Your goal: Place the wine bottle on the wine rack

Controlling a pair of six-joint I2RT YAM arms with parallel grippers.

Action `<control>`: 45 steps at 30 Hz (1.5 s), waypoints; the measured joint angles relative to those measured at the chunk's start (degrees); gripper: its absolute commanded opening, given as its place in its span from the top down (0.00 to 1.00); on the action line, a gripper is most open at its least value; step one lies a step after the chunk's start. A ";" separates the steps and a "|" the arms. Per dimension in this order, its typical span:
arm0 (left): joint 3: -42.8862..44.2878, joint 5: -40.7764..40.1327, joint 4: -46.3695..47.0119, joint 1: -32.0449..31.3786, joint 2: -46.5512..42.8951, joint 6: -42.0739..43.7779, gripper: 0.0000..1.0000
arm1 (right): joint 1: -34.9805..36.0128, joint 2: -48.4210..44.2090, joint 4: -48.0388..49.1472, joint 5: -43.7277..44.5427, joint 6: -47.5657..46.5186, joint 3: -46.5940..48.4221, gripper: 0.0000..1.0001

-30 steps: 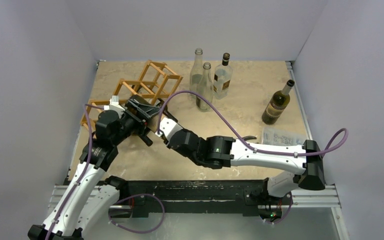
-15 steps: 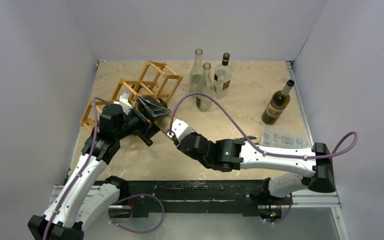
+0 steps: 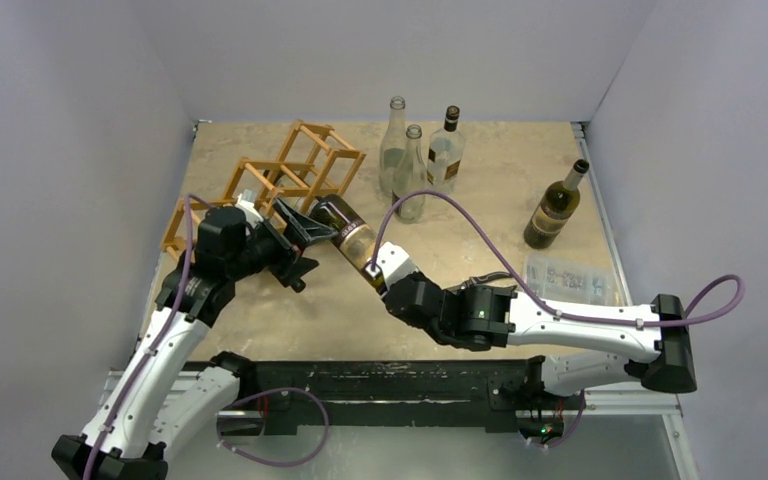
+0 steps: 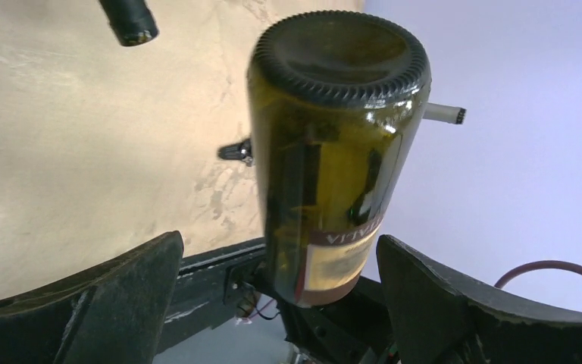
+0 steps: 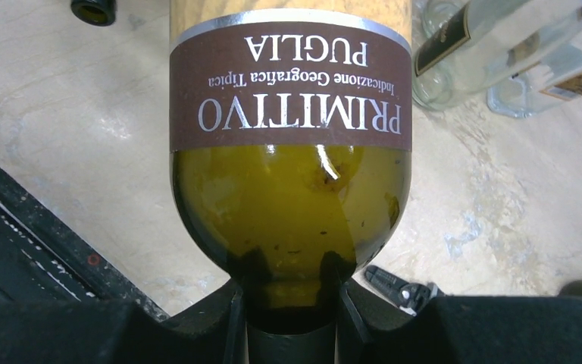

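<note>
Nearest the arm bases, the right gripper point(image 5: 292, 315) is clamped tight on the neck of the wine bottle point(image 5: 292, 189), its fingers point(image 5: 197, 326) pressed in on both sides just below the shoulder. The brown label, upside down in the wrist view, reads PRIMITIVO PUGLIA.

A little further out, the bottle hangs clear of the table point(image 3: 500, 190), tilted, with its neck down toward the right arm and its dark green base up and pointing left. That base sits just outside the jaws of the left gripper point(image 3: 305, 245), and those jaws are spread wide. In the left wrist view there is a gap on each side, and neither finger point(image 4: 121, 296) touches the glass.

Just beyond the left gripper is the wine rack point(image 3: 290, 175), a stepped orange-brown lattice at the far left of the table. The bottle is beside its near right corner and is in none of its cells.

At the right edge lies a clear plastic bag point(image 3: 560, 272), with a dark labelled bottle point(image 3: 557, 210) standing behind it. Three clear bottles point(image 3: 412, 180) stand in a group at the back.
</note>
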 measured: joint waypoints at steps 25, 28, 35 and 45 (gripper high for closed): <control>27.52 -30.36 -25.00 0.44 -17.55 37.68 0.00 | -12.72 10.91 -0.48 -2.86 -0.37 1.40 1.00; 28.20 -31.82 -26.10 0.44 -18.45 39.78 0.00 | -13.29 14.40 0.50 -3.06 -2.51 4.94 1.00; 29.75 -34.91 -28.81 0.44 -20.90 42.88 0.00 | -14.84 20.65 1.55 -3.72 -5.33 10.56 1.00; 30.80 -37.40 -30.99 0.44 -24.04 45.03 0.00 | -16.50 23.63 0.92 -3.65 -6.93 12.46 1.00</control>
